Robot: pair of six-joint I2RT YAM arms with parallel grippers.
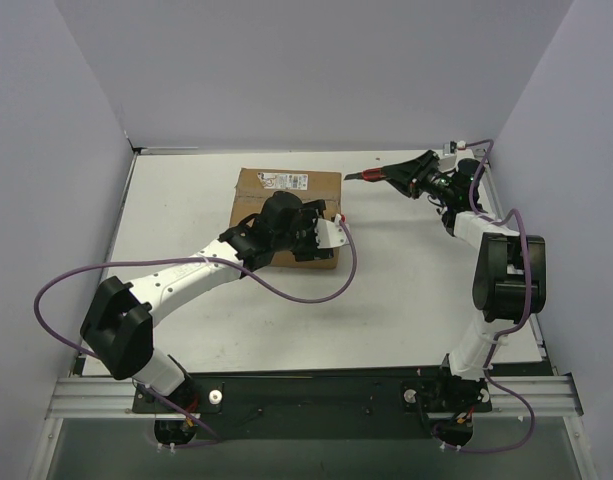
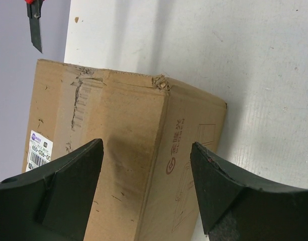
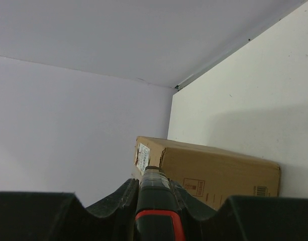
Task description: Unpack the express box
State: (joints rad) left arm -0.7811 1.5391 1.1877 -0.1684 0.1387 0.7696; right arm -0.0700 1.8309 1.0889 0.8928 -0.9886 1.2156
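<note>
The express box (image 1: 258, 196), brown cardboard with a white label (image 1: 286, 181), lies flaps shut on the white table (image 1: 416, 280), mid-far. My left gripper (image 1: 324, 236) hovers over its near right top edge. In the left wrist view the gripper (image 2: 146, 168) is open, its black fingers (image 2: 68, 191) straddling that edge of the box (image 2: 123, 125), apart from the cardboard. My right gripper (image 1: 404, 174) is raised right of the box and shut on a red-and-black utility knife (image 1: 371, 177). The knife (image 3: 156, 201) points toward the box (image 3: 219, 170); its blade (image 2: 35, 27) also shows in the left wrist view.
Purple walls (image 1: 316, 70) enclose the table at the back and both sides. A purple cable (image 1: 316, 290) loops across the table in front of the box. The right arm's elbow (image 1: 506, 270) stands at the right edge.
</note>
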